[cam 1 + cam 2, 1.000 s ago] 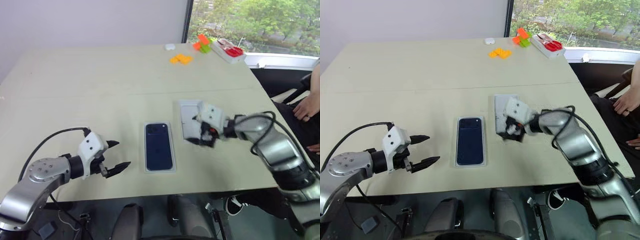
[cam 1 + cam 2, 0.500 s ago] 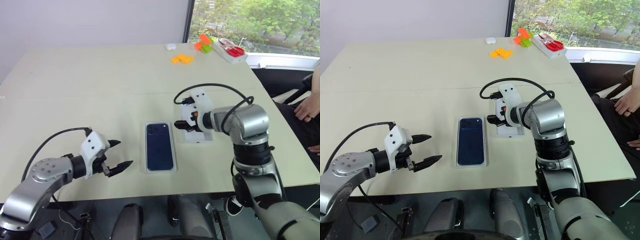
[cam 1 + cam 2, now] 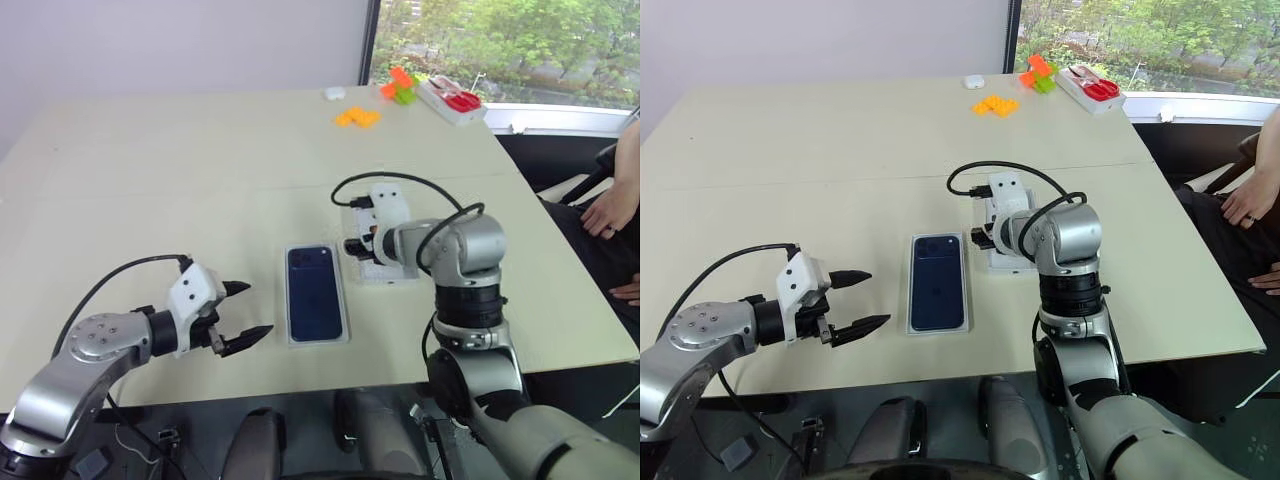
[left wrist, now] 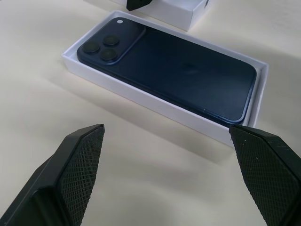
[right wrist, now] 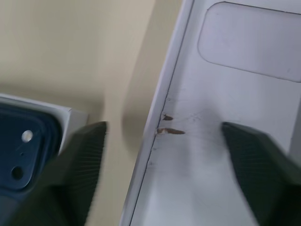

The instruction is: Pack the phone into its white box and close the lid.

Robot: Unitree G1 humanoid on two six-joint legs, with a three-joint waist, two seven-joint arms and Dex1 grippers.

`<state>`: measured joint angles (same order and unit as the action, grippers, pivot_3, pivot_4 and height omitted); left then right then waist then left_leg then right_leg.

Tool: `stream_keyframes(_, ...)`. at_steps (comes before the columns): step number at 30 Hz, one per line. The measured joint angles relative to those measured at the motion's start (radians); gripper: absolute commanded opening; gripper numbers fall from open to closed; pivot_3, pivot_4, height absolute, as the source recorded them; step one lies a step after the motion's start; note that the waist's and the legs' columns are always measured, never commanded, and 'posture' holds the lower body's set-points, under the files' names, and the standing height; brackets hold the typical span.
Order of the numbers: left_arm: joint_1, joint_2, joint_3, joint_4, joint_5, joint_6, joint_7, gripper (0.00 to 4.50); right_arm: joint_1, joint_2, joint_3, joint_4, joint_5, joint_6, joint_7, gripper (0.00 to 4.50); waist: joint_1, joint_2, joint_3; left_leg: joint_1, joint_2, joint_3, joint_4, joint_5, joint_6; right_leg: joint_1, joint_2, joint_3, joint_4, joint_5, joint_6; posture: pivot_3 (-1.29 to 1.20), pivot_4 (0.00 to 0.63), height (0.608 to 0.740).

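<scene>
The dark blue phone [image 3: 315, 293] lies back up in the white box [image 3: 344, 300] at the table's near middle, its camera block at the far end. Just right of the box lies a shallow white tray [image 3: 392, 268], open side up, with a rounded recess [image 5: 249, 40] inside; whether it is the lid I cannot tell. My right gripper [image 3: 355, 245] points down at this tray's left rim [image 5: 162, 117], open, one finger over the table and the other over the tray's inside. My left gripper [image 3: 245, 315] hangs open left of the box, holding nothing, and looks at the phone [image 4: 169, 66].
Orange blocks [image 3: 358, 117], green and orange blocks [image 3: 398, 88], a red-and-white tray [image 3: 455, 98] and a small white object [image 3: 332, 92] sit at the table's far right. A person's hand [image 3: 610, 215] rests beyond the right edge.
My right arm has swung in over the white tray, and its gripper has rolled and sunk onto the tray's left rim with the fingers closer together. The left arm has moved slightly toward the phone's box.
</scene>
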<state>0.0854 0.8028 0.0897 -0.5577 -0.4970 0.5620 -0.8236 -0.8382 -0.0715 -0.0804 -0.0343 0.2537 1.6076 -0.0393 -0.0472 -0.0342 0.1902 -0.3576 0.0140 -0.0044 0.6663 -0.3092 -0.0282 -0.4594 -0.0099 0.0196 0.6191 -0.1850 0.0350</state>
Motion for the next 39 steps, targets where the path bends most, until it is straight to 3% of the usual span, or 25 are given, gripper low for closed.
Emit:
stream_keyframes(4,0.000,-0.002,0.000,0.000,0.008,0.000,0.001,4.50,-0.008,-0.009,0.017,0.015,0.056,0.000,-0.060,0.13,0.000,0.000,0.000,0.000,0.000,0.000,0.000,0.000,0.000,0.000,0.000,0.000,0.000,0.000,0.000,0.00,0.150,0.734)
stream_keyframes(5,0.000,-0.002,0.000,0.000,0.008,0.000,0.001,4.50,-0.008,-0.014,0.018,0.017,0.074,0.000,-0.074,0.05,0.000,0.000,0.000,0.000,0.000,0.000,-0.001,0.000,0.000,0.000,0.000,0.000,-0.001,0.000,0.000,0.00,0.150,0.734)
stream_keyframes(11,0.029,-0.017,0.016,0.001,0.008,0.000,0.020,4.50,-0.018,-0.025,-0.031,-0.009,0.200,0.000,-0.139,0.05,-0.003,0.000,0.000,-0.001,0.000,0.000,-0.001,0.000,0.000,-0.001,0.000,0.000,-0.001,0.000,0.001,0.00,0.150,0.734)
stream_keyframes(14,0.034,-0.017,0.073,0.027,0.009,-0.004,0.030,4.50,-0.060,0.020,-0.143,-0.108,0.303,0.000,-0.103,0.05,-0.004,0.001,0.000,-0.001,0.002,-0.001,-0.001,0.000,0.000,-0.001,0.001,-0.001,-0.001,-0.002,0.004,0.00,0.150,0.734)
stream_keyframes(18,0.030,-0.013,0.140,0.082,0.012,-0.009,0.039,4.50,-0.077,0.094,-0.262,-0.264,0.531,0.000,0.031,0.05,-0.003,0.001,0.000,0.000,0.004,-0.002,-0.002,-0.001,0.001,-0.001,0.004,-0.002,-0.001,-0.002,0.004,0.00,0.150,0.734)
stream_keyframes(20,0.029,-0.007,0.151,0.107,0.021,-0.022,0.037,4.50,-0.045,0.198,-0.364,-0.252,0.707,0.000,-0.001,0.05,-0.003,0.000,0.000,0.000,0.007,-0.002,-0.002,-0.001,0.001,0.000,0.004,-0.002,-0.002,-0.002,0.004,0.00,0.150,0.734)
stream_keyframes(23,-0.002,0.004,0.169,0.174,0.040,-0.044,0.037,4.50,-0.003,0.217,-0.397,-0.187,1.027,-0.028,-0.154,0.05,-0.002,0.005,0.003,-0.002,0.007,-0.002,-0.001,-0.001,0.001,-0.002,0.001,-0.002,-0.004,-0.001,-0.001,0.00,0.150,0.734)
stream_keyframes(25,-0.020,0.010,0.179,0.212,0.053,-0.051,0.038,4.50,0.023,0.209,-0.328,-0.154,1.280,-0.150,-0.332,0.05,-0.008,0.005,0.003,-0.002,0.007,-0.001,-0.001,-0.001,0.001,-0.001,0.001,-0.001,-0.004,-0.002,-0.001,0.00,0.150,0.734)
stream_keyframes(28,-0.037,0.014,0.182,0.239,0.054,-0.068,0.031,4.50,0.281,0.208,-0.131,-0.121,1.597,-0.385,-0.590,0.05,-0.013,-0.001,-0.003,-0.002,0.007,-0.001,-0.003,-0.004,0.007,0.001,0.000,-0.001,-0.006,-0.002,0.000,0.00,0.150,0.734)
stream_keyframes(32,-0.044,0.022,0.182,0.259,0.063,-0.075,0.020,4.50,0.366,0.221,-0.037,-0.104,1.669,-0.532,-0.714,0.05,-0.028,0.001,-0.002,-0.014,0.006,0.001,0.001,-0.004,0.007,-0.011,-0.001,0.002,-0.004,0.001,0.001,0.00,0.150,0.734)
stream_keyframes(39,-0.053,0.024,0.182,0.264,0.073,-0.075,0.001,4.50,0.398,0.228,0.083,-0.108,1.708,-0.637,-0.843,0.05,-0.020,0.001,-0.003,-0.014,0.008,-0.001,0.001,-0.004,0.007,-0.010,0.000,0.000,-0.004,0.001,0.001,0.00,0.150,0.734)
